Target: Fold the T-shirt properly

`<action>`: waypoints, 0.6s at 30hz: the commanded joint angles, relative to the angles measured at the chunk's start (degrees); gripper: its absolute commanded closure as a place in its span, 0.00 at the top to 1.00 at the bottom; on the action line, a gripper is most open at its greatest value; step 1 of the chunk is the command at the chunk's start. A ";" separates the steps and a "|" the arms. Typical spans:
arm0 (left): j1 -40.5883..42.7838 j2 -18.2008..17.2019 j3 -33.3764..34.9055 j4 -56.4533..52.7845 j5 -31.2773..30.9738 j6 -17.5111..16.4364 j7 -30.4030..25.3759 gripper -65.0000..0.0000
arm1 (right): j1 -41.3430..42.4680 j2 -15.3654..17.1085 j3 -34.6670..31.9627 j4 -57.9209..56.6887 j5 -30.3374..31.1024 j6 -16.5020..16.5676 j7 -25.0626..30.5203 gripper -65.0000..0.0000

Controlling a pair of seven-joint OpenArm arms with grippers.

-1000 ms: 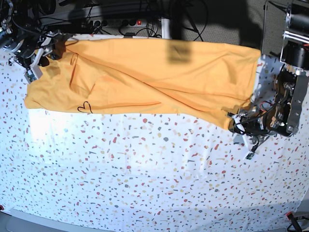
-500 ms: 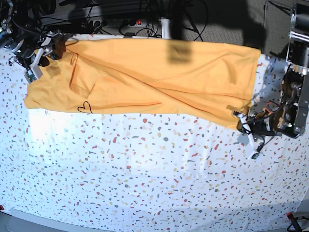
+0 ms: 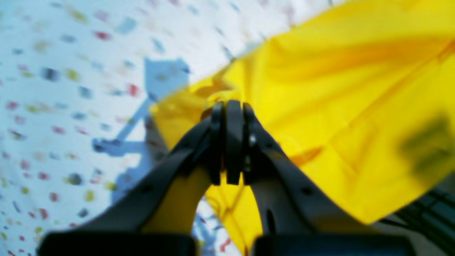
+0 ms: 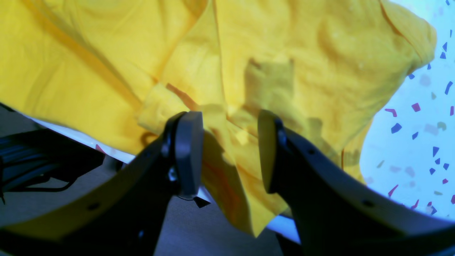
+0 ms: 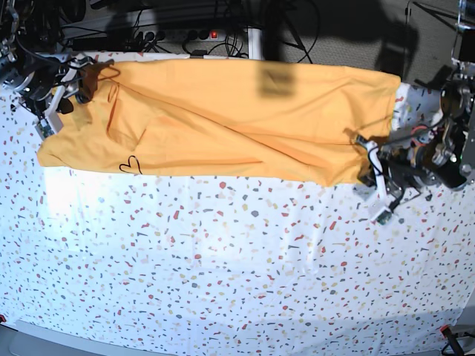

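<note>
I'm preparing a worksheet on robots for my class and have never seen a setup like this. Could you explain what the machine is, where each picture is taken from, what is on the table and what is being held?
This is a robot with two arms. One picture looks down from above; the other two come from cameras on the wrists. A yellow-orange T-shirt lies spread across a table with a speckled cover. A small black heart is printed on it. The left gripper is pinched shut on the shirt's corner. The right gripper is open, its two fingers hovering well above the shirt's other end without clamping it.
</note>
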 commanded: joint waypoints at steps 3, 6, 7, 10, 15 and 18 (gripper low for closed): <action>0.94 -0.87 -0.55 2.67 1.99 -0.07 -0.90 0.00 | 0.17 1.03 0.46 0.81 0.46 0.08 0.79 0.40; 2.25 -0.90 -0.55 4.13 2.75 -0.04 -0.70 0.00 | 0.17 1.05 0.46 0.81 0.44 0.08 0.79 0.40; 2.75 -0.90 -0.55 4.76 2.75 -0.07 -0.57 0.00 | 0.17 1.05 0.46 0.81 0.46 0.08 0.79 0.40; 4.26 -1.18 -0.55 7.10 2.69 -0.07 0.83 0.00 | 0.17 1.05 0.46 0.81 0.46 0.08 0.81 0.40; 6.86 -6.47 -0.55 12.13 2.78 -0.07 0.79 0.00 | 0.17 1.07 0.46 0.81 0.44 0.08 0.81 0.40; 7.45 -9.99 -0.55 14.08 2.84 -0.07 0.70 0.00 | 0.17 1.05 0.46 0.81 0.46 0.08 0.83 0.40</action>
